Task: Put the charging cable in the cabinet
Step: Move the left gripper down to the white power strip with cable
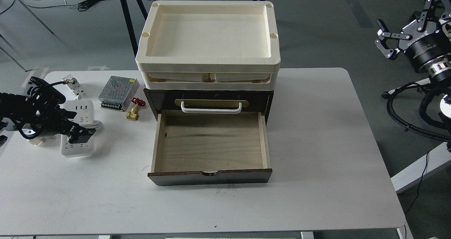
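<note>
Far left: black left pincer point(78, 136) low over the white rectangular power strip with its thick white cord, the charging cable point(78, 126), lying flat on the white surface point(317, 143) near its left edge. Fingers too dark to separate, so spread or pinching cannot be told (nor can contact with the strip or a grip on it). Just beyond, a silver perforated metal power-supply box point(118, 92), then a small brass valve with a red handle point(135, 109).

Centre: dark brown wooden cabinet point(208, 99) with white bar handle, cream plastic trays point(208, 41) stacked on top, light plywood drawer point(211, 143) pulled fully out and empty. Judged from this: opening done, cable not yet lifted, carry across and drop into the drawer left, possibly closing too.

Right: black right pincer point(384, 41) raised off the surface's edge, fingers spread, holding nothing.

Surface matte and otherwise bare but for a small white socket block behind the power strip. Room beyond: grey floor, black stand legs, loose dark cables at upper left.
</note>
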